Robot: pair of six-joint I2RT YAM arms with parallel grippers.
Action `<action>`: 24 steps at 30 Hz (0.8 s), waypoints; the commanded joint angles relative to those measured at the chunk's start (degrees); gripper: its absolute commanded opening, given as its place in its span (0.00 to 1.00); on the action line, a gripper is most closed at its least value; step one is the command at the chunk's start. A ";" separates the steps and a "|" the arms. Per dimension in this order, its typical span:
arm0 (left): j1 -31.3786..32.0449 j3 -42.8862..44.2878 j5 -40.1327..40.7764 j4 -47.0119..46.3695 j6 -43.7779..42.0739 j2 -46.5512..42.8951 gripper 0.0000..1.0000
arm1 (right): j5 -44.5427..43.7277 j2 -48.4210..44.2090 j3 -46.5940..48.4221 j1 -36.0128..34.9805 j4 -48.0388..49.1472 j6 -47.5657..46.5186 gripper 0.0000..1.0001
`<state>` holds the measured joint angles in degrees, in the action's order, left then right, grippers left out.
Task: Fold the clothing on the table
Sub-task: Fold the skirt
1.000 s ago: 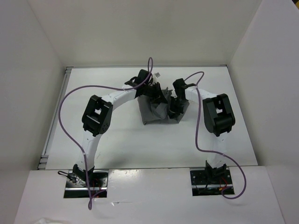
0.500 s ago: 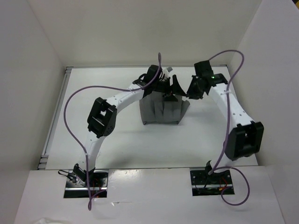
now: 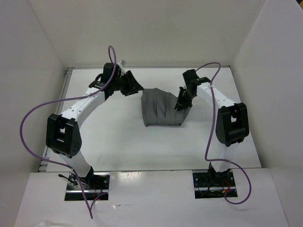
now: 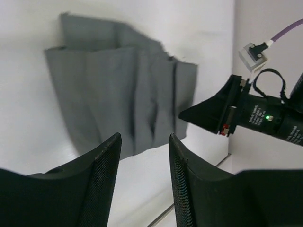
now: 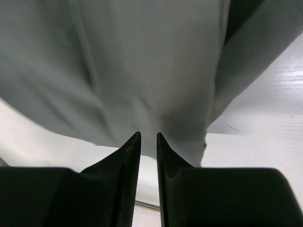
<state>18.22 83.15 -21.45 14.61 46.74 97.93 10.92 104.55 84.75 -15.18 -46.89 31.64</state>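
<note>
Top external: two arms are arched inward. One skirt (image 3: 160, 109) is flanked: left gripper (image 3: 135, 87) at 10 o'clock, released and empty; right gripper (image 3: 182, 101) at 3 o'clock, grasp cannot be told.

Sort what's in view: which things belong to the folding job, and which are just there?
Part of the job:
- grey pleated skirt
- white table it lies on
- left gripper, open and empty
- right gripper, at the skirt's right edge

Just there:
- purple cables
- white walls
- base plates under the arms
</note>
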 commanded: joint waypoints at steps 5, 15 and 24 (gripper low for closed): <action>-0.99 -11.35 0.36 0.59 -4.90 -5.46 0.52 | -1.68 -0.23 -8.63 2.00 3.82 -0.52 0.25; -0.99 -22.60 0.27 -0.64 -9.29 -11.53 0.72 | -1.60 2.15 -15.15 3.57 8.57 0.09 0.24; -0.99 -30.15 -2.37 -3.19 -10.19 -21.54 0.82 | -4.58 -20.33 -11.09 6.91 8.57 1.75 0.48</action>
<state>17.41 54.81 -22.24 14.00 37.60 79.83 9.32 96.86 70.19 -9.56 -40.82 32.16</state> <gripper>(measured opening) 0.821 0.461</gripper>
